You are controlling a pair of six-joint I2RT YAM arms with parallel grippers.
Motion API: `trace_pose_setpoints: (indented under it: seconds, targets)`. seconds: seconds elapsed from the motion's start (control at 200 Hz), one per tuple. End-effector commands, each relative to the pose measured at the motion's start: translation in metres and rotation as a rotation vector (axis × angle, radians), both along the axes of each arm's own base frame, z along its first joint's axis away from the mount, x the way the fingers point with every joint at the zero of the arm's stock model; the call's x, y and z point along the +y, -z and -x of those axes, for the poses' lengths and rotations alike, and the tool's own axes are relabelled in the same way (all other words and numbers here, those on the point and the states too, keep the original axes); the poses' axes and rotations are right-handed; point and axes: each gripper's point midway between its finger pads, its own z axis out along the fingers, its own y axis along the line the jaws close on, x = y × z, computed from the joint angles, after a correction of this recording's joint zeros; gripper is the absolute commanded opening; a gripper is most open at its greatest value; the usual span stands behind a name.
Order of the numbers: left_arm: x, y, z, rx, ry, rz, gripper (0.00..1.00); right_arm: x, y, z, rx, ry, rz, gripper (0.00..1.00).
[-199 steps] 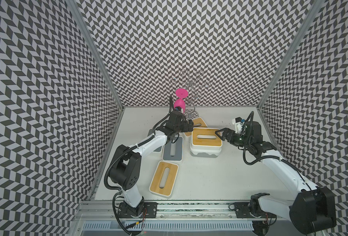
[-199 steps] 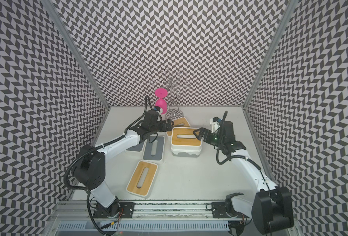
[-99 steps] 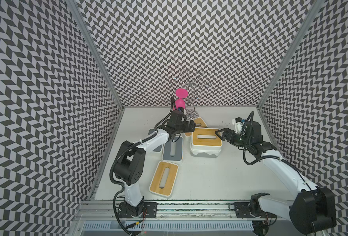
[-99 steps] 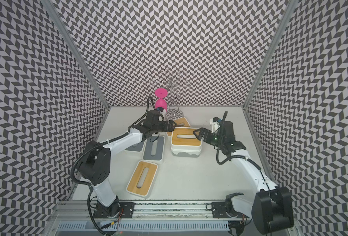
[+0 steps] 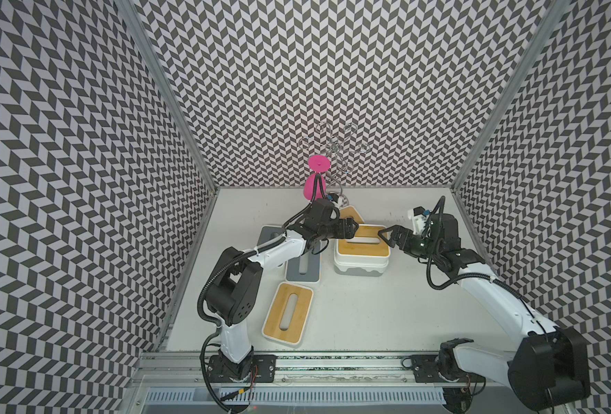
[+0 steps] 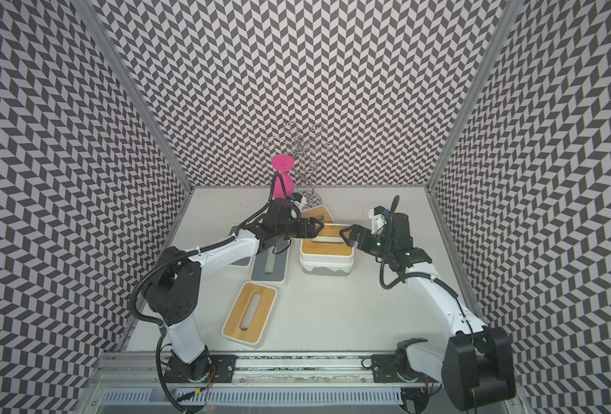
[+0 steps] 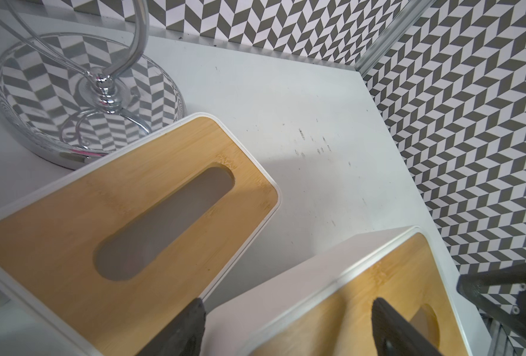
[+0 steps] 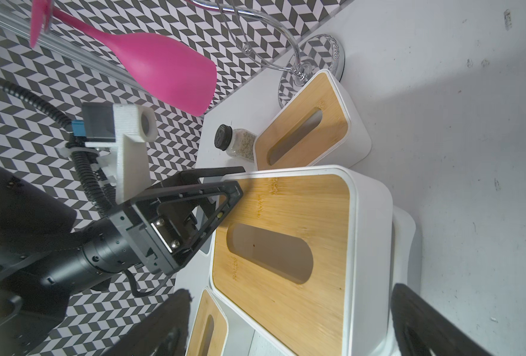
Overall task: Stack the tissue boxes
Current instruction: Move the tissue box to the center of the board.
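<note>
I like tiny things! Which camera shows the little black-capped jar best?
The right wrist view: the jar shows clearly beside a bamboo-lidded box. The left wrist view misses it; in both top views the left arm seems to hide it.

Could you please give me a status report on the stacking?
Left tool and right tool open, at opposite ends of top bamboo box. It sits on white box. Front bamboo box unstacked. Small jar nearby, not blocking.

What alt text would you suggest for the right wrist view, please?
A bamboo-lidded box sits stacked on a white box, the left hand at its corner. Beyond are another bamboo box, a jar and a pink goblet.
</note>
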Motion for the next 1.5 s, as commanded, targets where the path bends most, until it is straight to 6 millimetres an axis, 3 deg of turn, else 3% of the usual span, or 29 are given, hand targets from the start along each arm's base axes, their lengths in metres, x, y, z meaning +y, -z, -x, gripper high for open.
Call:
trace_pose_setpoints:
  seconds: [0.0,0.401,0.756,0.936,1.497]
  targets:
    - [-0.011,0.003,0.01,0.009,0.013,0.024,0.84,-0.006,-0.003,-0.008,-0.044,0.021,0.013,0.99]
    - [-0.009,0.002,0.032,0.057,-0.07,0.058,0.85,-0.009,-0.003,-0.01,-0.047,0.023,0.016,0.99]
    - [-0.006,-0.025,0.051,0.026,-0.052,0.129,0.97,-0.001,0.001,-0.006,-0.015,-0.017,-0.015,0.99]
    - [-0.008,-0.012,0.062,0.068,-0.005,0.108,0.98,0.001,0.001,0.001,-0.003,-0.03,-0.034,0.99]
    - [-0.043,-0.012,0.118,0.088,0.09,0.097,0.99,0.008,0.001,0.003,0.009,-0.076,-0.043,0.99]
